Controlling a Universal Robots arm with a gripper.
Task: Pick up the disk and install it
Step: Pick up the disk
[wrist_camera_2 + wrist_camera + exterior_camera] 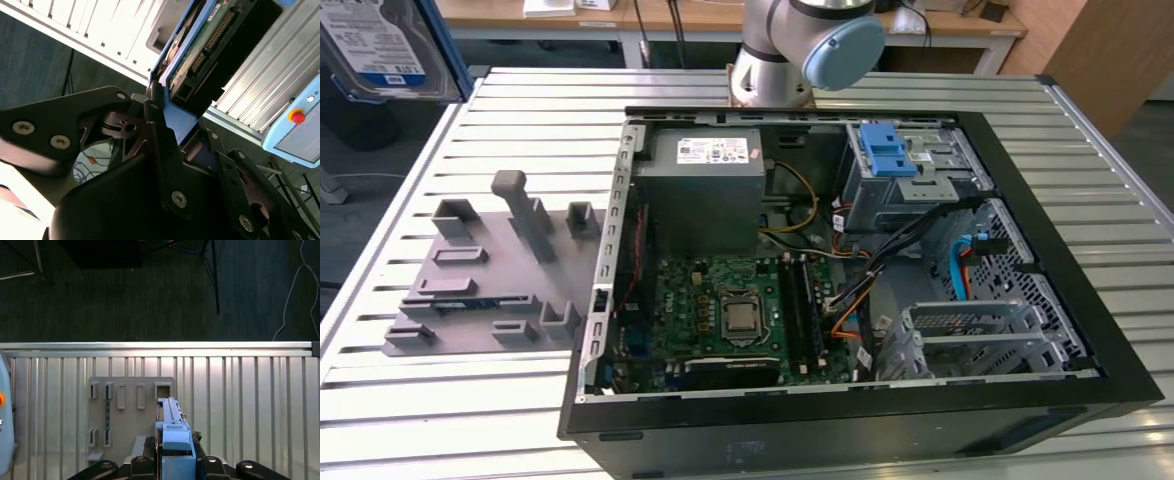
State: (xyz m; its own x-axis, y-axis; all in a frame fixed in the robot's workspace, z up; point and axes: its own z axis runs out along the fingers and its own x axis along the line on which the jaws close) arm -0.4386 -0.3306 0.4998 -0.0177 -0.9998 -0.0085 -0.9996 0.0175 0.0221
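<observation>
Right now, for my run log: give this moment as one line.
pincer: shut on disk | disk: held aloft, outside computer case | install: not yet done

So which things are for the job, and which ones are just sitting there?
For the job: disk, gripped in the end effector; probably the open computer case.
Just sitting: grey holder plate on the table; power-supply box and green circuit board inside the case.
</observation>
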